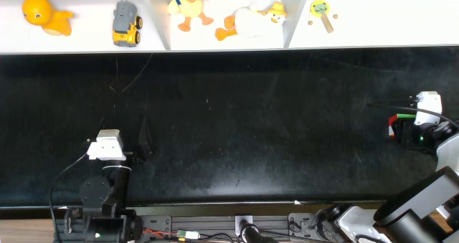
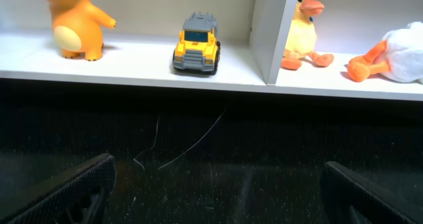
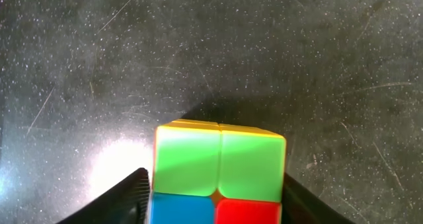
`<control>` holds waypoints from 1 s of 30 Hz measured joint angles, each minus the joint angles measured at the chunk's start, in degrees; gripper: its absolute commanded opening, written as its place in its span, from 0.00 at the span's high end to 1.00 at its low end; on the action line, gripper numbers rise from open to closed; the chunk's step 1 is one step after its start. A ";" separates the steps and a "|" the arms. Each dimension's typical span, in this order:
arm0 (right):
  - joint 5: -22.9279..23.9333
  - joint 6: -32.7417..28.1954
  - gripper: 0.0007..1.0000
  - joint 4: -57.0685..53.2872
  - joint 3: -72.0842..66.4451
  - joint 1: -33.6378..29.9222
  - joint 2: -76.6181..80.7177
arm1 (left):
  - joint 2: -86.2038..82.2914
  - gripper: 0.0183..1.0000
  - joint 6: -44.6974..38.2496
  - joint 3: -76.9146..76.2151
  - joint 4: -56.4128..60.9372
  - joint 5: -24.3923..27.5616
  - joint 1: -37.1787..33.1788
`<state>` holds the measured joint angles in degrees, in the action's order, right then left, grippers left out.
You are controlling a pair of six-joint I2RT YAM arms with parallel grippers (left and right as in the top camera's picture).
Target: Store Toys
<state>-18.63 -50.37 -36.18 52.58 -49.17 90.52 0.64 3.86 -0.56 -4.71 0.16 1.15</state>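
The left arm's jaws stand wide open and empty, probably parked while the other arm works; ahead of them the shelf (image 2: pixel 132 71) holds an orange dinosaur (image 2: pixel 76 19), a yellow truck (image 2: pixel 196 45) and, past a divider (image 2: pixel 268 32), a yellow plush duck (image 2: pixel 304 29) and a white plush (image 2: pixel 396 49) (toys seemingly stored already). The right arm's jaws grip a coloured cube (image 3: pixel 218 171) between them over the tabletop (image 3: pixel 198 52), apparently for carrying; the shelved toys could crowd its landing spot

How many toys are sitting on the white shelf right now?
5: orange dinosaur and yellow truck in the left compartment; yellow plush duck and white plush bird in the middle; small yellow-green toy in the right. Others may sit beyond the frame.
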 measured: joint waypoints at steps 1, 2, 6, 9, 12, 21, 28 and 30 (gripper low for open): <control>0.00 0.15 0.42 0.09 0.00 0.00 0.00 | 0.00 0.00 0.00 0.00 0.00 0.00 0.00; -0.02 0.48 0.42 0.20 0.00 0.00 0.00 | 0.00 0.00 0.00 0.00 0.00 0.00 0.00; -0.02 1.73 0.46 0.26 0.00 0.02 -0.22 | 0.00 0.00 0.02 0.00 0.00 0.00 0.00; 0.02 2.56 0.49 0.15 0.00 0.04 -1.27 | 0.00 0.00 0.00 0.00 0.00 0.00 0.00; -0.02 3.15 0.50 0.13 0.02 0.04 -3.10 | 0.00 0.00 0.00 0.00 0.00 0.00 0.00; -0.02 5.60 0.55 -0.35 4.07 2.84 -4.57 | 0.00 0.00 0.00 0.00 0.00 0.00 0.00; 0.00 9.73 0.56 -1.51 12.74 7.89 -4.17 | 0.00 0.00 0.02 0.00 0.00 0.00 0.00; -0.04 10.75 0.57 -2.69 16.46 9.25 -3.19 | 0.00 0.00 0.00 0.00 0.00 0.00 0.00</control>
<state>-18.68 -39.62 -38.87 69.04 -39.92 87.33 0.64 3.86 -0.56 -4.71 0.16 1.15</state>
